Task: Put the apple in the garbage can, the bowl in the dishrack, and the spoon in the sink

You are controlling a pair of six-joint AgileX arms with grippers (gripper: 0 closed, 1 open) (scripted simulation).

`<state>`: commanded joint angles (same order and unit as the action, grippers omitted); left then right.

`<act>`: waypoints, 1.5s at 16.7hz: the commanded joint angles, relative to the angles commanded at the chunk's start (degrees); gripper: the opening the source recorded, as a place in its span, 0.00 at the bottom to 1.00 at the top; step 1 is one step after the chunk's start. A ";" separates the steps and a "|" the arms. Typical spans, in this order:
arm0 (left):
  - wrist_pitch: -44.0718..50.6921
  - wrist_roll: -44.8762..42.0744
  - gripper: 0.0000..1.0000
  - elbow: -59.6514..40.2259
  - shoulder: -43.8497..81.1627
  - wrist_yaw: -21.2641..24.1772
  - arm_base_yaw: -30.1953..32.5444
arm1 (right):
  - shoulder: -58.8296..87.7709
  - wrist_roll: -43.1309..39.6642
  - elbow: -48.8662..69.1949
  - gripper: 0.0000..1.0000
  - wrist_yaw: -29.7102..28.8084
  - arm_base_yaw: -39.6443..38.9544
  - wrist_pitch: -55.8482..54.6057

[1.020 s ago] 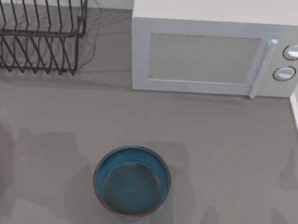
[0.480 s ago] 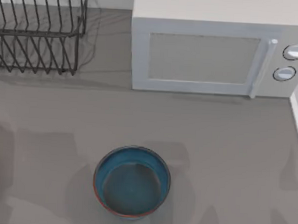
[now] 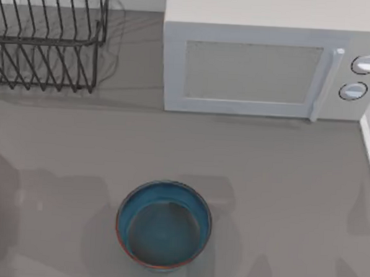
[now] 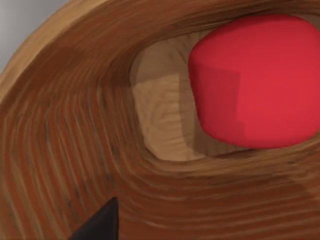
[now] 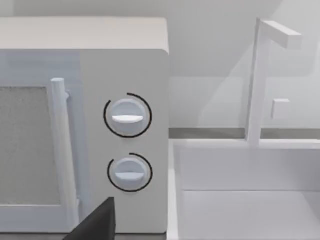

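On the grey counter [image 3: 282, 181] sits the bowl [image 3: 164, 224]; whether either hand is clenched, I cannot tell.

Your left wrist view shows one matte black, wedge-shaped fingertip [image 4: 97, 223] with a pointed end. Your right wrist view shows a matching dark grey-black angular fingertip [image 5: 95, 224] with flat, unmarked faces.

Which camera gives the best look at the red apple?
The left wrist view: the apple is large and close there, lying inside a wooden bowl. The top view takes in the blue bowl, dishrack and microwave instead, and the right wrist view faces the microwave and sink.
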<state>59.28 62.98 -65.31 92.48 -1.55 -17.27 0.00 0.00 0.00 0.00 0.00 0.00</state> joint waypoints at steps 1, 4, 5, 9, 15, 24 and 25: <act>-1.47 -2.11 1.00 2.41 -2.61 -0.26 0.66 | 0.00 0.00 0.00 1.00 0.00 0.00 0.00; -7.71 -9.86 1.00 11.00 -13.08 -0.72 2.98 | 0.00 0.00 0.00 1.00 0.00 0.00 0.00; -10.35 -12.79 1.00 14.13 -17.31 -0.74 3.84 | 0.00 0.00 0.00 1.00 0.00 0.00 0.00; -22.90 -25.61 1.00 27.01 -36.74 -0.23 7.55 | 0.00 0.00 0.00 1.00 0.00 0.00 0.00; -43.29 -45.53 1.00 46.64 -67.42 0.91 13.02 | 0.00 0.00 0.00 1.00 0.00 0.00 0.00; -59.26 -62.95 1.00 65.28 -92.45 1.55 17.26 | 0.00 0.00 0.00 1.00 0.00 0.00 0.00; -59.28 -62.98 1.00 65.31 -92.48 1.55 17.27 | 0.00 0.00 0.00 1.00 0.00 0.00 0.00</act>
<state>0.00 0.00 0.00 0.00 0.00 0.00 0.00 0.00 0.00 0.00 0.00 0.00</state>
